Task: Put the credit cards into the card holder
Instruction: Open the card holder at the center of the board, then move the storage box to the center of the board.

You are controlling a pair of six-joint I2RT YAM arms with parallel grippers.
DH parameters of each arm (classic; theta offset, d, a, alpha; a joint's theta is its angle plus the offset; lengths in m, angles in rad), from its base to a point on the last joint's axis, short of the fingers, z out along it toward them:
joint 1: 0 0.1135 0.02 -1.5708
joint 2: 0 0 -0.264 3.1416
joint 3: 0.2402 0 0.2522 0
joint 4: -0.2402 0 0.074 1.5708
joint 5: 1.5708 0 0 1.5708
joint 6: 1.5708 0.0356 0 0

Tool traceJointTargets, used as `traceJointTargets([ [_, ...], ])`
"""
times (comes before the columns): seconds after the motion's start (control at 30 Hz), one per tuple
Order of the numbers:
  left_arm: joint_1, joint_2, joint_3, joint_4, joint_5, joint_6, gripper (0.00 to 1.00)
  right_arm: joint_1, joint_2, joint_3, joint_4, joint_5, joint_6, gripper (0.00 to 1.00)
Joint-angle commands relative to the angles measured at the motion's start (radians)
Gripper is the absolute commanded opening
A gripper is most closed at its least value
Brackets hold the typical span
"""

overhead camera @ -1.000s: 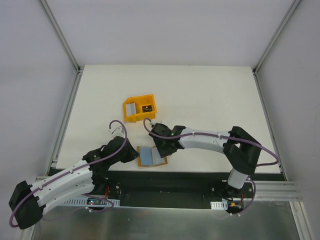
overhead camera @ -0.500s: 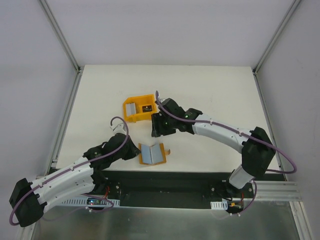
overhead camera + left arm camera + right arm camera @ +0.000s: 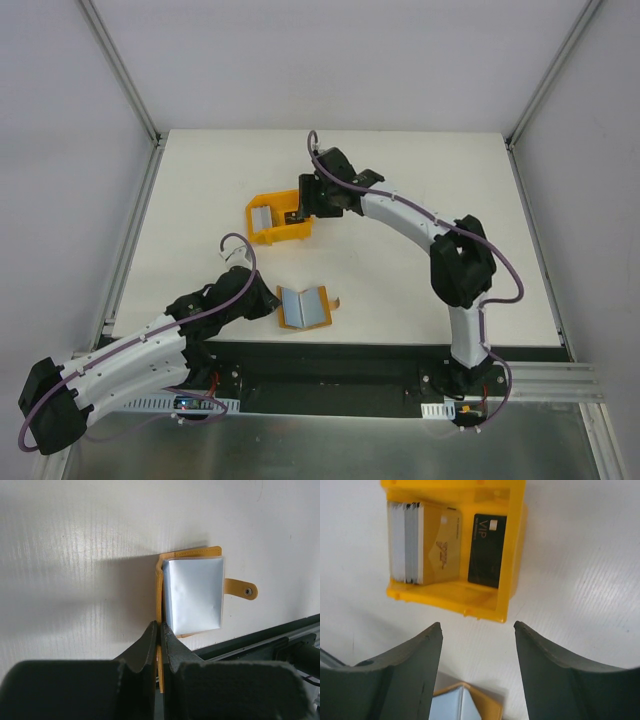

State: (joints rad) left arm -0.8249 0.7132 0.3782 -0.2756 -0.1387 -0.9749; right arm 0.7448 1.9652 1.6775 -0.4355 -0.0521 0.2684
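Toward the lower centre of the top view, the card holder [image 3: 303, 307] lies opened on the white table [image 3: 420, 180], its pale grey pocketed inside facing up and its orange-tan cover showing as a thin border. The left gripper [image 3: 160, 630] has its jaws pressed together on the left edge of that cover, holding that side of the wallet raised off the table. The snap tab [image 3: 241, 589] sticks out on the right side.

Most of the job looks undone. The credit cards [image 3: 440, 545] sit in the yellow bin [image 3: 262, 238], left of centre in the top view and well apart from the card holder. In the right wrist view, a stack of pale cards [image 3: 405, 540] stands on edge at the upper left, a tan card [image 3: 441, 547] leans against it, and a black card [image 3: 487, 550] marked VIP lies alongside to the right. No card pokes out of the grey pockets. Whether one is already tucked fully inside cannot be told.

The right gripper [image 3: 477, 630] hovers at the bin with its jaws spread and nothing between them, so the step in hand appears to be reaching for a card. Each card then has to be carried down to the held wallet and slid into a pocket.
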Motion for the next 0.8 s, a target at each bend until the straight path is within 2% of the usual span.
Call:
traceJointTargets([
  [0.0,-0.005,-0.006,0.018,-0.007,-0.019,0.013,0.00,-0.031,0.108,0.155,-0.035,0.012,-0.054,0.62],
  [0.17,-0.003,-0.011,0.008,-0.010,-0.013,0.008,0.00,-0.061,0.245,0.335,-0.124,0.000,-0.096,0.55],
  [0.27,-0.005,-0.015,0.010,-0.010,-0.013,0.008,0.00,-0.070,0.296,0.383,-0.166,0.000,-0.120,0.51],
  [0.43,-0.003,-0.015,0.008,-0.011,-0.013,0.008,0.00,-0.071,0.307,0.349,-0.158,0.011,-0.147,0.43],
  [0.53,-0.005,-0.015,0.007,-0.011,-0.012,0.008,0.00,-0.073,0.290,0.320,-0.148,0.024,-0.155,0.35],
  [0.63,-0.003,-0.017,0.002,-0.011,-0.013,0.005,0.00,-0.073,0.233,0.222,-0.103,0.043,-0.164,0.28],
  [0.77,-0.003,-0.018,-0.001,-0.011,-0.010,0.005,0.00,-0.076,0.157,0.096,-0.077,0.101,-0.181,0.22],
])
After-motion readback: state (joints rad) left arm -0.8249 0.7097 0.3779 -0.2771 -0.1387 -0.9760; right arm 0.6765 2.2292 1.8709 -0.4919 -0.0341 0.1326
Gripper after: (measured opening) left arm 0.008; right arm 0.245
